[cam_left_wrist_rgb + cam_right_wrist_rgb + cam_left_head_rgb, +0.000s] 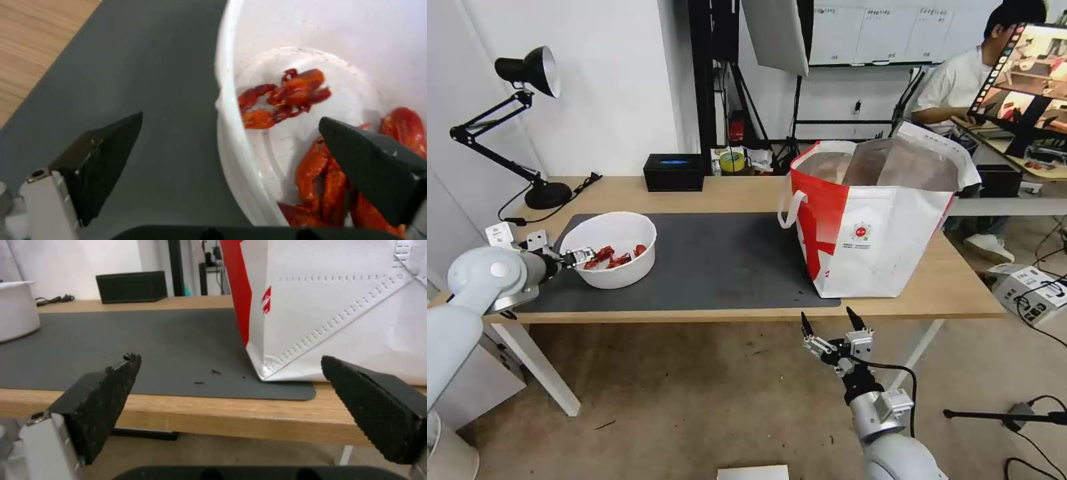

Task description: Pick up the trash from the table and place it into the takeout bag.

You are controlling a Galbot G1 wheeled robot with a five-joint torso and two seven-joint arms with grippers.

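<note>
Straddling the near rim of the white round bowl point(231, 110), the left gripper point(582, 257) has its jaws spread wide, one finger over the dark grey mat point(146, 83), the other inside above the red shell scraps point(285, 93), touching nothing. Upright on the mat, the round bowl has no long axis. The right gripper point(828, 327) hangs open at the table point(720, 190) edge, near the takeout bag point(874, 227).

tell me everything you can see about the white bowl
The white bowl is round, deep and plastic-looking, upright on the dark grey mat toward the table's left end. Red shell scraps lie on its stained bottom. The left hand is open astride its near rim, one finger inside, the other over the mat outside.
</note>
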